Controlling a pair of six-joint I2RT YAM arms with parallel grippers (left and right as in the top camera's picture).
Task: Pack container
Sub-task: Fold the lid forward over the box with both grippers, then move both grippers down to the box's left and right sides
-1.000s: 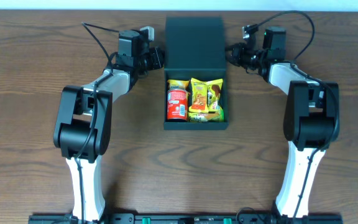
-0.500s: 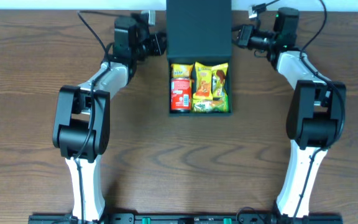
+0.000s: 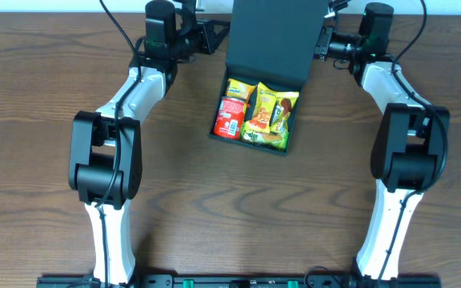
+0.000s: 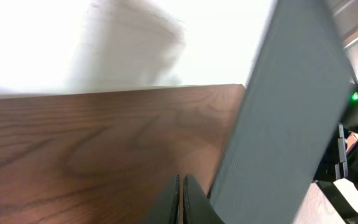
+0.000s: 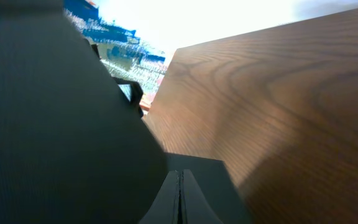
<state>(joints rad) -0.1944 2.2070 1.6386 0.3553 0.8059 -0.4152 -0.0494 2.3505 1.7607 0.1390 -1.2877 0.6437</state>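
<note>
Two pairs of fingers, each pressed flat together with nothing between them: the left gripper (image 4: 180, 180) shows this in its wrist view, the right gripper (image 5: 180, 177) in its own. From overhead neither gap can be read. That view shows instead where they stand, one at each side edge of the raised lid (image 3: 274, 40), left at its left edge and right at its right. Whether the tips touch the lid I cannot tell. In the left wrist view the panel's edge runs just beside the fingers.

Only overhead shows the contents: a red can (image 3: 230, 120) on the left arm's side and yellow packets (image 3: 267, 112) beside it, packed tight. The wrist views give just flat lid and table (image 4: 73, 143).

Lid and container (image 3: 249, 145) are matte, dark teal-black and card-like, with straight edges and square corners. The lid reads grey-teal in the brighter left wrist view. The can is a glossy cylinder lying lengthwise, and the packets are shiny and crinkled. The table is brown wood with a clear grain.

The container sits at the far middle of the table, between the two arms, mouth up. Its long axis, box plus lid, runs far to near, skewed so the near end swings toward the left arm
</note>
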